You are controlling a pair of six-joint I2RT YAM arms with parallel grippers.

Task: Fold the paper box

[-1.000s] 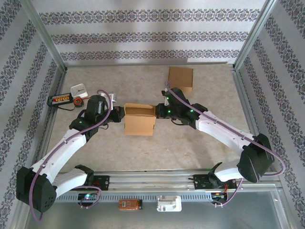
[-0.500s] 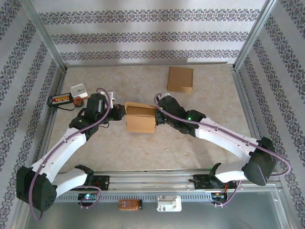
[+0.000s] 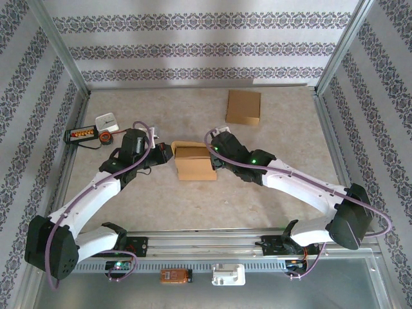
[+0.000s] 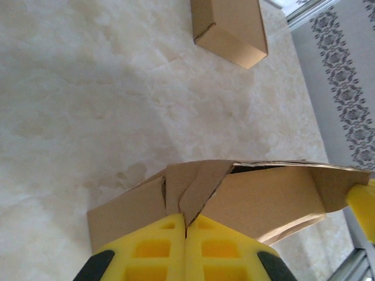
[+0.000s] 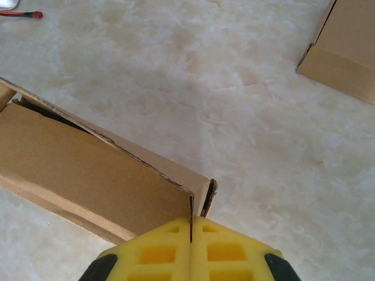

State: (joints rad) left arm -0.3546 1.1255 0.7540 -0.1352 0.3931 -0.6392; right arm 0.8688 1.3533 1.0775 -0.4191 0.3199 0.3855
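In the top external view the paper box (image 3: 194,162) sits near the middle of the table (image 3: 283,122), between the two arms, its brown top facing up and its far edge partly open. The left gripper (image 3: 168,153) meets the box's left end and the right gripper (image 3: 215,161) meets its right end. A second, closed cardboard box (image 3: 244,107) lies well apart toward the far right. A few small items (image 3: 96,131) sit by the far left wall. In the left wrist view the left gripper (image 4: 186,234) has its yellow fingers (image 4: 155,249) pressed together, and a folded flap at the end of the paper box (image 4: 258,199) runs into the seam between them, so it pinches the cardboard. The box's upper edge gapes slightly, and the second box (image 4: 231,26) lies farther off on the marbled surface. In the right wrist view the right gripper (image 5: 191,231) is likewise closed, its fingers (image 5: 225,252) clamped on the thin end wall at a corner of the paper box (image 5: 88,170), which stretches away to the left. The second box (image 5: 345,52) shows at the upper right.
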